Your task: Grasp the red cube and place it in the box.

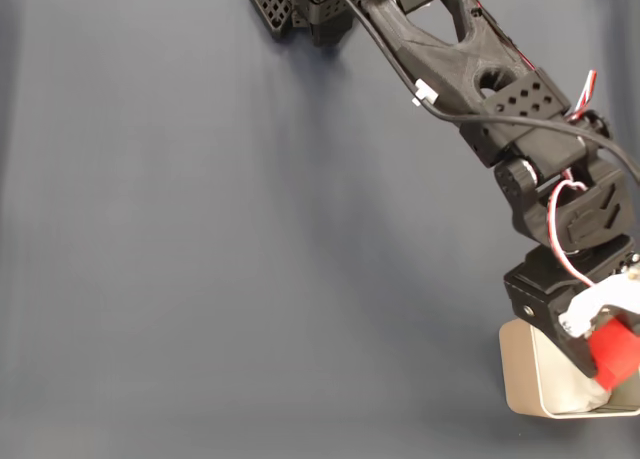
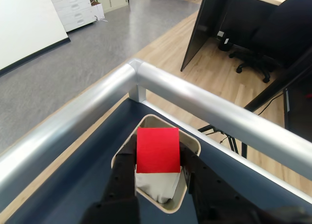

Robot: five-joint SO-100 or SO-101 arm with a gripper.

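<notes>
Dark blue mat, office floor beyond the rail. The red cube [image 2: 157,150] is clamped in the gripper [image 1: 612,359], held above the box [image 2: 191,142] opening. Grasp done; lowering and release judged left.

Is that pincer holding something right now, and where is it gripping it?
Yes: the pincer holds the red cube by two opposite side faces, over the box.
</notes>
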